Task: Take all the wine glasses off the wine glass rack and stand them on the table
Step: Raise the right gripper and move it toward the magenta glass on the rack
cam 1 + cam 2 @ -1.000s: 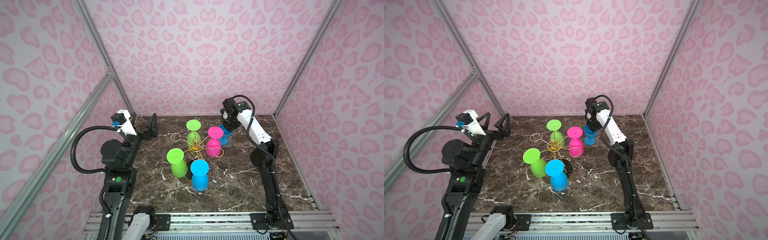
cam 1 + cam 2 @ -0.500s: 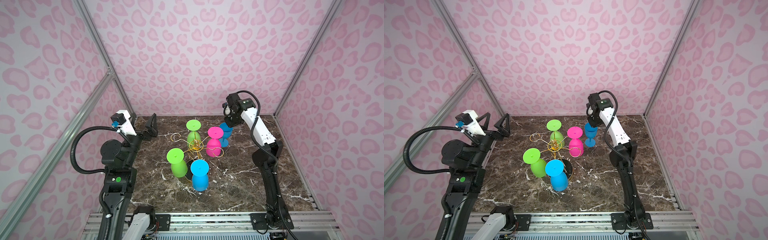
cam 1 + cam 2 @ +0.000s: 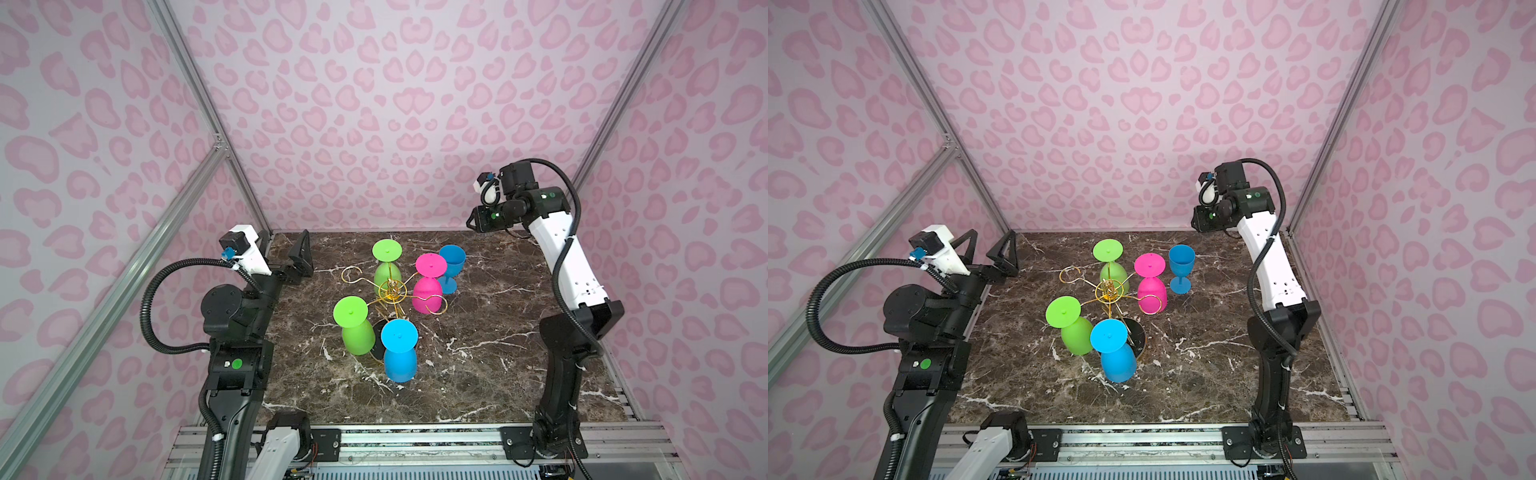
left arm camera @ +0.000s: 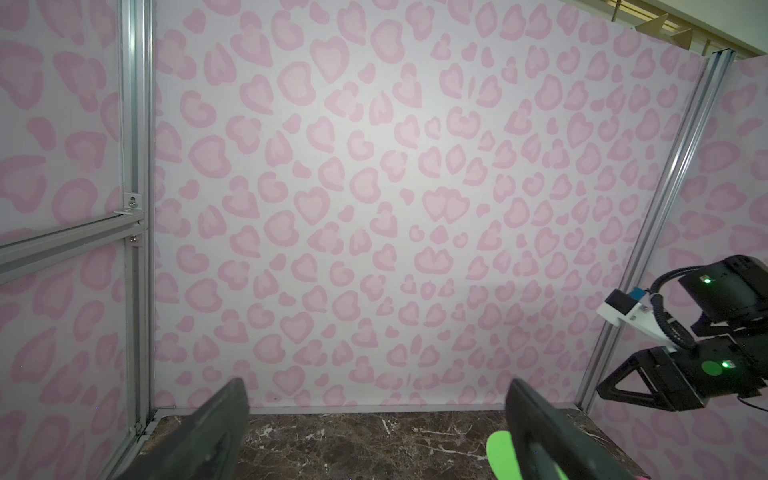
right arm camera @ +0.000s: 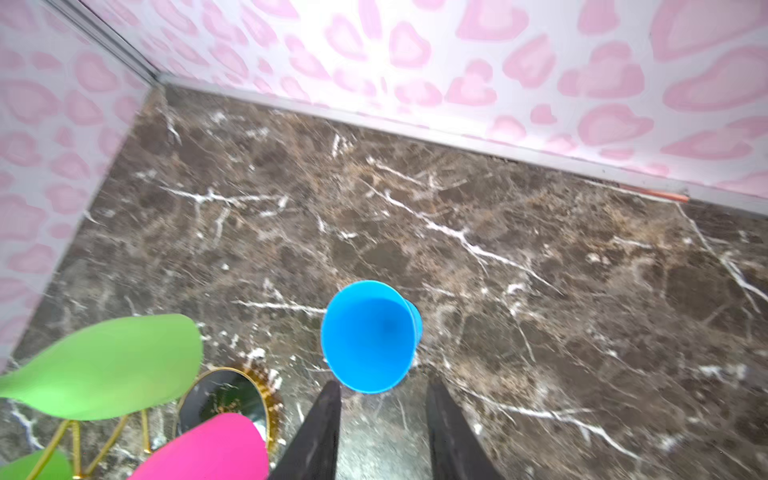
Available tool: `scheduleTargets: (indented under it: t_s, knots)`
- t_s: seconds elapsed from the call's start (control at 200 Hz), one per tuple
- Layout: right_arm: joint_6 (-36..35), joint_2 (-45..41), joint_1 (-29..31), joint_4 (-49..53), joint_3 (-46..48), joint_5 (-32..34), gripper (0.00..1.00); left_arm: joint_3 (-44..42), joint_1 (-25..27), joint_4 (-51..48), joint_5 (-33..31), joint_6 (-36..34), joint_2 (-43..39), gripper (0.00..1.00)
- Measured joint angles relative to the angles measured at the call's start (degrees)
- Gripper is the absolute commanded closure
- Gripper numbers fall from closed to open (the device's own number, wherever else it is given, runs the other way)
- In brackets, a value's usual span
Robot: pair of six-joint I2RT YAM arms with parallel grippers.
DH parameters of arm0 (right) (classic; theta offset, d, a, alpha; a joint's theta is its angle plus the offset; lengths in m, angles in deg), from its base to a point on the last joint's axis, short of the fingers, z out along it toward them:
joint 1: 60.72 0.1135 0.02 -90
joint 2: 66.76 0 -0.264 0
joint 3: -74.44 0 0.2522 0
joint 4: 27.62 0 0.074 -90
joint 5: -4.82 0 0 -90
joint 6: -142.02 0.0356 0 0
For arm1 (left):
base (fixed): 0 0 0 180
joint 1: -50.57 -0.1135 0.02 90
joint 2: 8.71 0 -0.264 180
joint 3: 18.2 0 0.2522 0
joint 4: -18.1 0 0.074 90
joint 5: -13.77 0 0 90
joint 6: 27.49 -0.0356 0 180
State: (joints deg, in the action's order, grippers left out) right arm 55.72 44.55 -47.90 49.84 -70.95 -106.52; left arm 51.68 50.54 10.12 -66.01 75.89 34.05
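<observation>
**Right gripper** (image 5: 384, 390): black tapered fingers (image 5: 322, 428), partly spread. They pinch nothing and touch nothing. It is held high over the far edge of the desk (image 3: 498, 332), toward the right corner.

**Left gripper** (image 3: 988, 249): jaws spread wide and empty, clear of every item. The fingers are black open triangular frames. It sits above the far left corner.

**Wine glass** (image 3: 452, 259): blue, smooth and opaque, a goblet bowl on a short stem with a round foot. It stands upright on the desk near the far edge, off the rack and to its right, just beside the pink glass. In the right wrist view (image 5: 368, 336) its open mouth lies beyond the fingertips, apart from them.

**Rack** (image 3: 390, 291): thin gold wire, with arms radiating from a central ring and ending in open loop hooks. The base (image 5: 224, 395) is round and glossy black with a gold rim. It stands mid-desk.

**Hung items, bowl down and foot up:**
- pink glass (image 3: 428, 291)
- far green glass (image 3: 387, 266)
- near green glass (image 3: 355, 328)
- near blue glass (image 3: 399, 353)

**Desk:** dark brown marble pattern with white veins, flat.
</observation>
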Motion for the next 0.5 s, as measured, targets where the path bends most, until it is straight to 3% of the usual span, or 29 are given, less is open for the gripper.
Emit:
scheduleTargets:
  t_s: [0.3,0.5]
  knots:
    - [15.7,-27.6,-1.7,-29.1,37.3,-13.9,0.52,-1.7,-0.4,0.0,-1.4,0.0,-0.8,0.02]
    - [30.8,-36.6,-1.7,-48.5,53.8,-21.0,0.49,-2.3,-1.0,0.0,-1.5,0.9,-0.6,0.03]
